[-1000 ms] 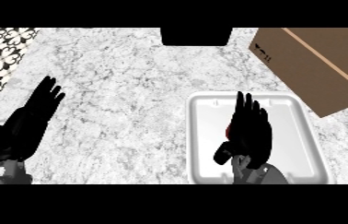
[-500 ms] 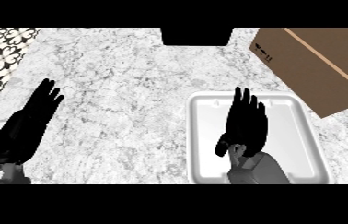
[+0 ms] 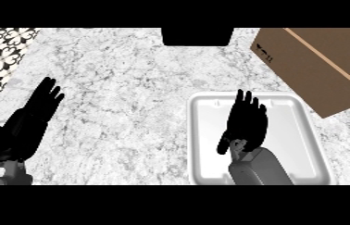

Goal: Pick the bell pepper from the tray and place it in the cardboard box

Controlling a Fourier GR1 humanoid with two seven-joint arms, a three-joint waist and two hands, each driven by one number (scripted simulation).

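Your right hand [image 3: 246, 123] sat over the white tray [image 3: 205, 140], palm down, fingers stretched straight toward 12 o'clock and lying close together, thumb out toward 8 o'clock. Nothing was visibly gripped in it. The bell pepper didn't show anywhere; if it was on the tray it was hidden under that hand, so you can't tell from this view where exactly it lay or whether the hand touched it. The grey forearm [image 3: 263, 168] came up from 6 o'clock across the tray's lower half.

The tray lay at about 4 o'clock on the marble counter [image 3: 130, 80]. The cardboard box [image 3: 308, 66] sat at 2 o'clock, angled, its near corner just beside the tray's upper right corner; touching or not, can't tell.

Your left hand [image 3: 31, 117] rested at 9 o'clock near the counter's left edge, fingers straight and pointing up toward 1 o'clock, holding nothing, well apart from the tray.

A dark block [image 3: 196, 36] sat at 12 o'clock along the far edge. A black-and-white patterned strip [image 3: 14, 43] showed at 10 o'clock.
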